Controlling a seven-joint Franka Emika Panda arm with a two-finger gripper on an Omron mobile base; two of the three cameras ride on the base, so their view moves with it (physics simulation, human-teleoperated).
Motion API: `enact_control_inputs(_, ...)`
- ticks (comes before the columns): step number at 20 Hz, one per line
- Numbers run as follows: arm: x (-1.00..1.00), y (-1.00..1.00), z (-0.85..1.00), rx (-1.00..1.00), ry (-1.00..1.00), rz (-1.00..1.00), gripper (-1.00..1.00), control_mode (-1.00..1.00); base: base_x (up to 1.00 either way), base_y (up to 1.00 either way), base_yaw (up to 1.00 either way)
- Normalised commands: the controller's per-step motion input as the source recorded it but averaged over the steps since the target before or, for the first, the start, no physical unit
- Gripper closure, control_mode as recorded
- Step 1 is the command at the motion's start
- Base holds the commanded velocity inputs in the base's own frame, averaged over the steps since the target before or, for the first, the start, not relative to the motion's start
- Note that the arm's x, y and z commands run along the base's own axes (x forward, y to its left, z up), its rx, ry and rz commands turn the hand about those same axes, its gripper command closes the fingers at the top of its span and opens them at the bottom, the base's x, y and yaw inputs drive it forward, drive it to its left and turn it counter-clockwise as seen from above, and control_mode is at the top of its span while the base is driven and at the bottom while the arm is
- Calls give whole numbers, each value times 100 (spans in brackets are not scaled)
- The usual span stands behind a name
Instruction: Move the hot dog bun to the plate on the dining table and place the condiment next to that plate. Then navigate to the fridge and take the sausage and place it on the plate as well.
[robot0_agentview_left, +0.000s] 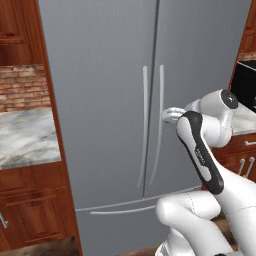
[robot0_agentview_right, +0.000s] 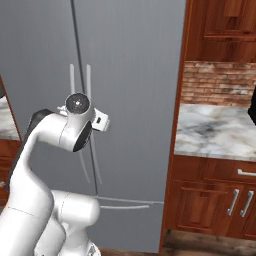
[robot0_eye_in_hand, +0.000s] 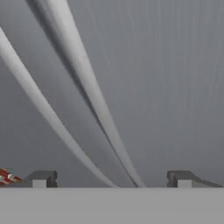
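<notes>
Reddish wood cabinets (robot0_agentview_right: 215, 200) stand either side, topped with grey-veined marble counters (robot0_agentview_left: 25, 137), a red brick wall (robot0_agentview_right: 220, 82) behind, wooden floor (robot0_agentview_right: 210, 242) below.

A grey-veined white marble counter (robot0_agentview_left: 25, 137) on a reddish wood cabinet sits well off to the left of the gripper (robot0_eye_in_hand: 112, 179), bare as far as it shows. A matching marble counter (robot0_agentview_right: 215, 130) lies to its right, a black object (robot0_agentview_right: 252, 110) at the frame edge.

You've got 1 fridge (robot0_agentview_left: 105, 100) w/ 2 doors, 2 long vertical handles (robot0_agentview_left: 152, 120), 1 bottom drawer; 2 marble counters (robot0_agentview_right: 215, 130), one per side.
</notes>
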Motion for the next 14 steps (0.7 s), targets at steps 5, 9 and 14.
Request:
enact_control_inputs(5,59,23,0,0,0,-2,-100,-100,0,0,0)
enact_control_inputs(9,69,8,-10,0,0,-2,-100,-100,0,0,0)
enact_control_inputs(14,72,1,-9,0,0,-3,-100,-100,0,0,0)
